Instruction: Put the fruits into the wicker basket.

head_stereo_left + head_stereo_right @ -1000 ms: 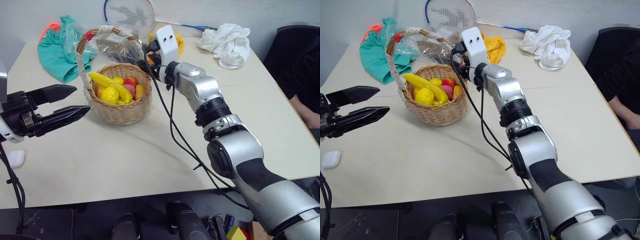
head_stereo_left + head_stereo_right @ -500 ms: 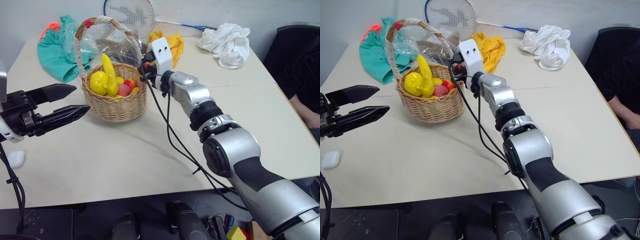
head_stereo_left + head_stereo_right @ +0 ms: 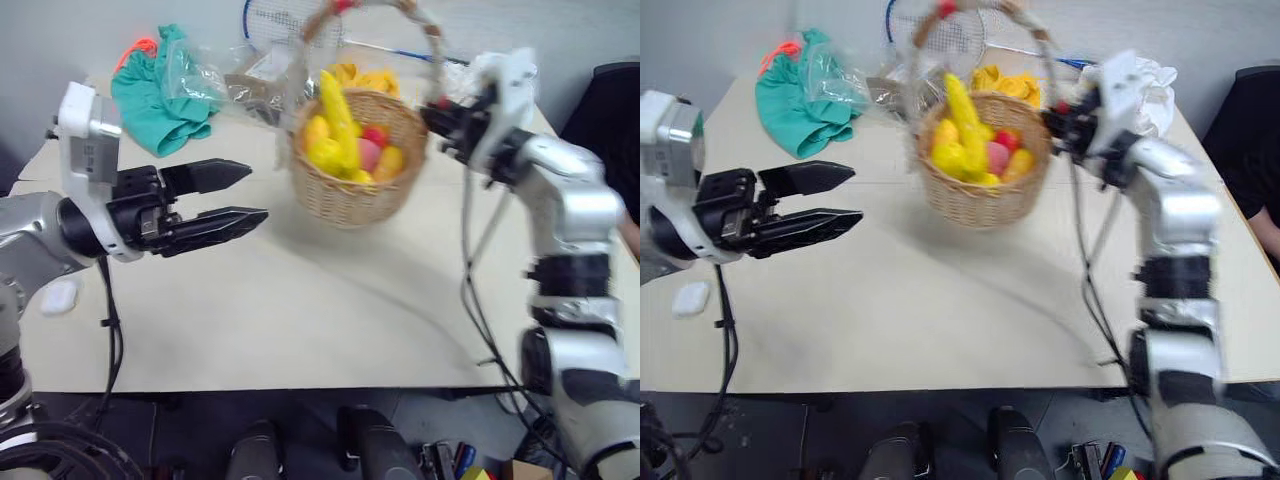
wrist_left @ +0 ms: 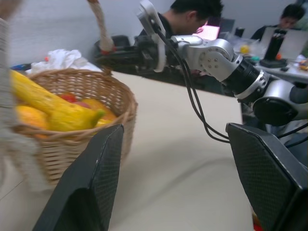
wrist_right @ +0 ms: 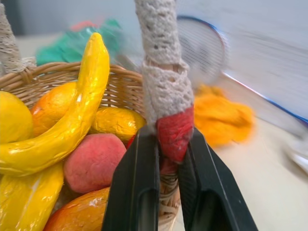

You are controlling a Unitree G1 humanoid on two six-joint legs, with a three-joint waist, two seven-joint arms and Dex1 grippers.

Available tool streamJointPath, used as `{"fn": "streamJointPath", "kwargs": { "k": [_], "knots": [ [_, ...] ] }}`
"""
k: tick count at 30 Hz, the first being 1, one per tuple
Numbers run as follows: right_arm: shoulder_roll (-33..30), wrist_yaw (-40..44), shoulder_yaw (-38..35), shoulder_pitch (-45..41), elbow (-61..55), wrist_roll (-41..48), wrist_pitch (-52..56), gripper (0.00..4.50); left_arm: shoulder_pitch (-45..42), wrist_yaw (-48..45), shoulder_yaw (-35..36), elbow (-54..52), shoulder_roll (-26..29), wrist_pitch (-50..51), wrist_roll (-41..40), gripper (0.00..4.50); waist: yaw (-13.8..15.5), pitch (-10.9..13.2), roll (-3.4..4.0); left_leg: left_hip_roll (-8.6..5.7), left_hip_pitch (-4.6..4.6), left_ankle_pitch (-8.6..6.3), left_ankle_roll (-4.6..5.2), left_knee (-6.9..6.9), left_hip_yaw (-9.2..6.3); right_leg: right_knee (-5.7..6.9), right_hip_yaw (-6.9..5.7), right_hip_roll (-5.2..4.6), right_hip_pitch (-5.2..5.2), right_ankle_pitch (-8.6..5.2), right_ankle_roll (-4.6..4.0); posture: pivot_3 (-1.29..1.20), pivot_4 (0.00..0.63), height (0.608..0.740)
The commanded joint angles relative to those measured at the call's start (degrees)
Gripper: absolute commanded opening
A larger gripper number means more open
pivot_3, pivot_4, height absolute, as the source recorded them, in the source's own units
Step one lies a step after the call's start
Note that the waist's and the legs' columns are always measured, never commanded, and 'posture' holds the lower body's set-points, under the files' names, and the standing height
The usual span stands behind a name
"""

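Currently the right gripper (image 5: 166, 159) is seen pinched on the red-wrapped base of the handle (image 5: 166, 86) of the wicker basket (image 3: 352, 190), at the rim on the robot's right side. The basket is located toward the far middle of the table (image 3: 300, 320), and it is lifted slightly off the tabletop. The fruits are all held inside the basket: a banana (image 5: 72, 120) is draped over the pile, a lemon (image 3: 325, 155) sits below it, and pink (image 5: 94, 161), orange and red pieces are packed alongside. The left gripper (image 3: 235, 195) is held with fingers spread and nothing between them, pointed at the basket from its left, clear of it. A white case (image 3: 58, 297) is left near the table's left edge.
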Motion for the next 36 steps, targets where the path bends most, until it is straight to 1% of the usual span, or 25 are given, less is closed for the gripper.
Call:
{"fn": "streamJointPath", "kwargs": {
  "k": [1,4,6,9,11,12,14,17,19,21,22,23,24,25,27,28,30,32,33,36],
  "knots": [
    [-6.0,-1.9,-9.6,5.6,-7.2,2.3,2.7,0.18,-3.4,-3.5,-3.6,2.7,-1.7,-3.1,3.3,3.54,-0.2,0.0,0.01,0.0,0.07,0.0,0.0,0.01,0.11,0.03,0.09,0.03,0.0,0.0,0.0,0.0,0.15,0.74],
    [-8.2,-4.0,-15.7,12.1,-8.9,3.2,4.1,0.18,-6.2,-5.2,-6.2,5.9,-4.3,-5.7,6.7,3.54,-0.7,0.0,0.01,0.01,0.28,0.06,-0.07,0.06,0.31,0.21,0.28,0.15,0.01,0.02,0.01,0.0,0.15,0.74],
    [-7.6,-5.3,-18.7,16.4,-10.1,3.9,4.3,0.18,-7.9,-6.4,-7.2,8.4,-5.9,-6.7,8.2,3.54,-1.2,0.0,0.01,0.05,0.36,0.15,-0.18,0.06,0.3,0.31,0.36,0.26,0.03,0.02,0.0,0.0,0.15,0.74],
    [-5.5,-6.8,-20.8,21.6,-10.4,4.5,2.5,0.18,-9.1,-9.0,-8.8,10.7,-7.1,-7.5,10.0,3.54,-1.6,0.0,0.02,0.08,0.42,0.23,-0.27,0.0,0.24,0.39,0.41,0.37,0.04,0.03,0.0,0.0,0.15,0.74],
    [-3.9,-7.9,-21.5,23.8,-10.6,5.2,2.0,0.9,-9.6,-10.2,-9.8,11.6,-7.9,-8.4,11.4,3.54,-1.6,0.0,0.02,0.08,0.44,0.23,-0.29,-0.02,0.17,0.38,0.47,0.61,0.04,0.03,0.0,0.0,0.15,0.74],
    [-3.3,-8.0,-21.8,24.7,-11.3,6.1,2.3,1.19,-9.8,-10.7,-10.1,12.0,-8.3,-8.7,12.0,3.54,-1.7,0.0,0.02,0.08,0.44,0.23,-0.29,-0.01,0.18,0.38,0.52,0.75,0.03,0.03,0.0,0.0,0.15,0.74],
    [-2.2,-8.0,-23.0,26.9,-13.0,8.1,2.8,1.87,-10.3,-11.5,-10.3,12.5,-9.1,-9.0,12.6,3.54,-1.6,0.0,0.02,0.09,0.44,0.23,-0.3,-0.01,0.17,0.39,0.54,0.77,0.03,0.03,0.01,0.0,0.15,0.74],
    [-3.3,-7.4,-26.1,32.9,-18.1,10.3,4.8,2.97,-11.2,-13.1,-10.1,13.8,-9.4,-8.6,12.8,3.54,-1.2,0.0,0.04,0.09,0.43,0.23,-0.3,0.0,0.13,0.39,0.52,0.77,0.03,0.03,0.01,0.0,0.15,0.74],
    [-7.7,-2.6,-30.9,40.0,-21.8,12.8,9.1,3.68,-11.9,-14.8,-10.0,14.8,-9.2,-7.8,12.4,3.54,-0.4,0.0,0.06,0.08,0.36,0.22,-0.29,0.02,0.07,0.35,0.48,0.75,0.03,0.03,0.01,0.0,0.15,0.74],
    [-13.0,5.4,-38.7,48.7,-23.8,14.7,11.4,4.33,-12.6,-16.7,-10.0,16.0,-8.8,-7.3,12.3,3.54,0.6,0.0,0.14,0.01,0.33,0.19,-0.23,0.02,0.06,0.28,0.45,0.72,0.03,0.02,0.03,0.0,0.15,0.74],
    [-15.6,8.0,-43.1,51.8,-23.1,15.9,14.1,4.46,-12.8,-17.6,-10.1,16.6,-8.6,-7.3,12.6,3.54,0.9,0.0,0.15,-0.02,0.31,0.18,-0.2,0.03,0.04,0.25,0.43,0.7,0.04,0.02,0.04,0.0,0.15,0.74],
    [-18.4,12.7,-48.4,56.1,-22.1,16.6,15.8,4.46,-13.0,-18.2,-10.1,17.0,-8.5,-7.4,12.9,3.54,0.9,0.0,0.14,-0.04,0.32,0.15,-0.15,0.05,0.07,0.21,0.43,0.72,0.07,0.04,0.08,0.0,0.15,0.74],
    [-20.4,15.8,-51.8,59.0,-21.1,17.0,17.0,4.46,-13.2,-18.9,-10.3,17.5,-8.4,-7.6,13.4,3.54,1.0,0.0,0.15,-0.05,0.34,0.13,-0.12,0.1,0.09,0.17,0.46,0.73,0.12,0.06,0.13,0.0,0.15,0.74],
    [-22.1,22.5,-56.7,64.5,-20.5,17.2,17.3,4.46,-13.5,-19.9,-10.6,18.2,-7.9,-8.0,14.2,3.54,1.0,0.0,0.09,-0.07,0.37,0.12,-0.1,0.1,0.1,0.15,0.48,0.73,0.18,0.09,0.17,0.0,0.15,0.74],
    [-25.0,31.0,-63.4,71.0,-18.6,18.0,19.1,4.46,-14.0,-22.0,-11.2,19.5,-6.9,-8.6,15.6,3.54,0.8,0.1,-0.12,-0.03,0.84,0.04,-0.01,0.05,0.04,-0.06,0.41,0.85,0.76,0.09,0.18,0.0,0.15,0.74],
    [-26.4,33.6,-65.8,72.9,-17.5,18.7,20.4,4.46,-14.2,-23.1,-11.5,20.0,-6.5,-8.9,16.2,3.54,0.3,0.1,-0.23,0.01,1.3,-0.11,0.12,-0.11,0.0,-0.23,0.37,0.92,1.23,0.07,0.16,0.0,0.15,0.74],
    [-28.3,36.2,-68.0,75.0,-14.3,18.3,20.7,4.46,-14.8,-25.1,-11.7,20.9,-5.7,-9.1,17.0,3.54,-0.4,0.1,-0.31,0.06,1.56,-0.26,0.22,-0.11,-0.13,-0.37,0.31,0.95,1.6,0.06,0.15,0.0,0.15,0.74],
    [-29.2,37.9,-68.0,76.4,-12.4,16.6,18.6,4.46,-15.5,-26.9,-11.9,22.0,-5.0,-8.8,17.6,3.54,-0.9,0.1,-0.34,0.08,1.94,-0.35,0.26,-0.24,-0.17,-0.66,0.37,0.96,2.01,0.06,0.15,0.0,0.15,0.74],
    [-29.4,38.4,-67.5,76.8,-12.1,15.9,17.4,4.46,-15.8,-28.1,-11.9,22.5,-4.3,-8.6,17.9,3.54,-1.0,0.1,-0.36,0.09,1.97,-0.39,0.27,-0.22,-0.18,-0.68,0.36,0.94,2.05,0.05,0.16,0.0,0.15,0.74],
    [-29.8,35.3,-63.7,72.0,-12.3,17.7,18.1,4.46,-15.0,-31.1,-11.6,22.5,-1.9,-9.0,18.9,3.54,-1.4,0.1,-0.36,0.09,1.93,-0.44,0.2,-0.23,-0.19,-0.68,0.4,0.92,2.01,0.04,0.18,0.0,0.15,0.74]
  ]
}}
